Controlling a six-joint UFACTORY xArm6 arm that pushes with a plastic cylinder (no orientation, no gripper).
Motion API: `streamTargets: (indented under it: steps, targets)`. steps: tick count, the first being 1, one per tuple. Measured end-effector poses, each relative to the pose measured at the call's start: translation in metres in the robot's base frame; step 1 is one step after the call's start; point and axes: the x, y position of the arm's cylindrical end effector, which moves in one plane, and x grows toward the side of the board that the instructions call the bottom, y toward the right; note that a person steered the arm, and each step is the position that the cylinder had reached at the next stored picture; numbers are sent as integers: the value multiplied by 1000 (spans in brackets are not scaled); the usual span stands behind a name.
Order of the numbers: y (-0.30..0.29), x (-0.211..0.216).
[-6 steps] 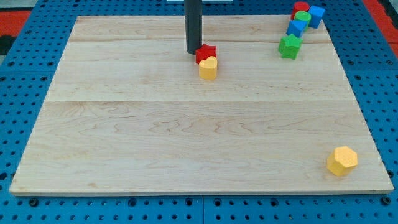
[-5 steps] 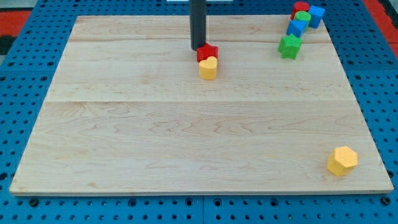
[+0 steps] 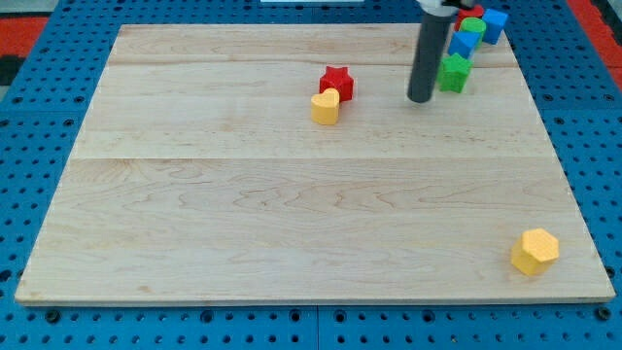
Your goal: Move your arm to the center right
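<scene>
My tip (image 3: 420,98) rests on the wooden board (image 3: 292,194) in the upper right part of the view. It stands just left of and slightly below the green star block (image 3: 453,73), with a small gap. The red star block (image 3: 337,83) and the yellow block (image 3: 326,106) touching it lie well to the tip's left. The rod hides part of the block cluster at the view's top right.
A cluster at the top right holds a blue block (image 3: 466,42), a green block (image 3: 473,26), a second blue block (image 3: 495,23) and a red block (image 3: 469,12). A yellow hexagonal block (image 3: 535,251) lies near the bottom right corner.
My tip has moved right from beside the red star to a spot just left of the green star. The red star has shifted slightly right; the other blocks have stayed where they were.
</scene>
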Motion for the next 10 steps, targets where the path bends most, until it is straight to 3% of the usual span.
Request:
streamTargets:
  steps: [2,6,8,10]
  targets:
    - [28,15]
    - [31,16]
    - [46,54]
    - [98,66]
